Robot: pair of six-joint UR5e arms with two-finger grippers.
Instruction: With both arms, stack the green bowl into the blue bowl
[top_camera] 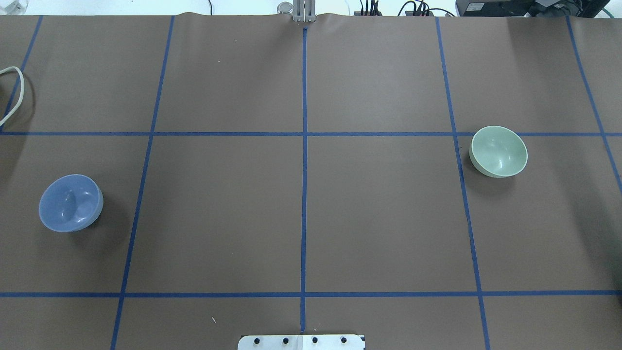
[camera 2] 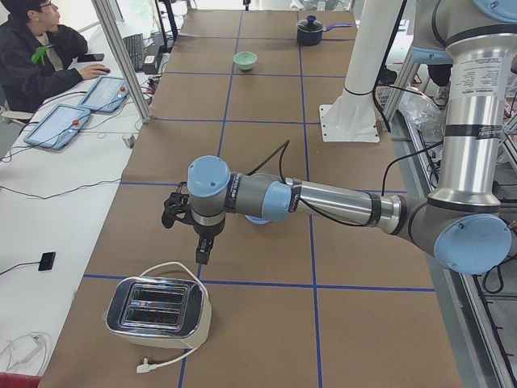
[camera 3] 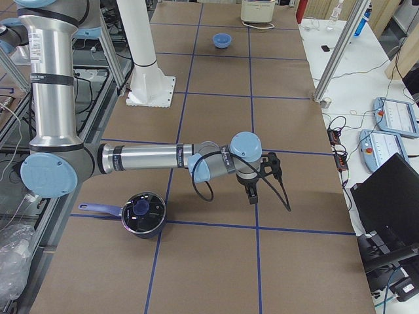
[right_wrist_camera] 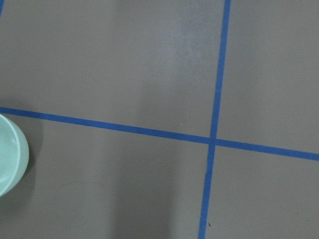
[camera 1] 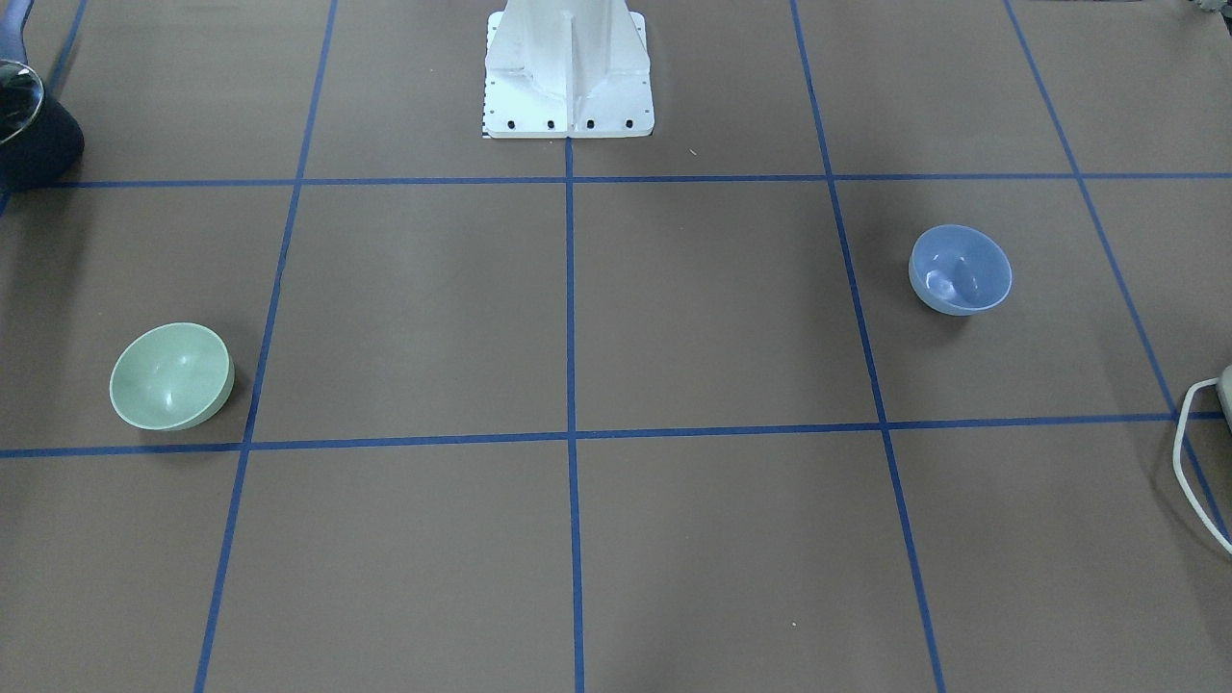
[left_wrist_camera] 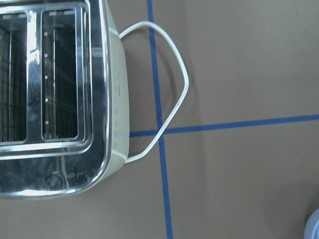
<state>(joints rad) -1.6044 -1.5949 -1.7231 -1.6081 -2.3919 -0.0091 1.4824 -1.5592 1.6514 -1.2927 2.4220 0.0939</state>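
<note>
The green bowl (top_camera: 498,151) sits upright on the brown counter (top_camera: 379,218) out on my right side, its far edge touching a blue tape line (top_camera: 303,160). The blue bowl (top_camera: 70,202) sits upright on my left side, so the two are well apart, with the whole middle of the counter between them. Neither bowl is held and neither has anything inside it. My left claw (camera 2: 202,252) points down over the counter between the blue bowl and a chrome toaster (camera 2: 157,311), touching nothing. It shows only in the view from the counter's left end, so I cannot tell how wide it stands. My left wrist camera looks down on the toaster's slots and its looped white cord (left_wrist_camera: 174,64), with a sliver of the blue bowl at the lower right corner. My right claw (camera 3: 252,195) also points down over bare counter, near a dark pot (camera 3: 143,214) with a blue handle. Again I cannot tell its opening from that side view. My right wrist camera catches only the green bowl's edge at its left border.
</note>
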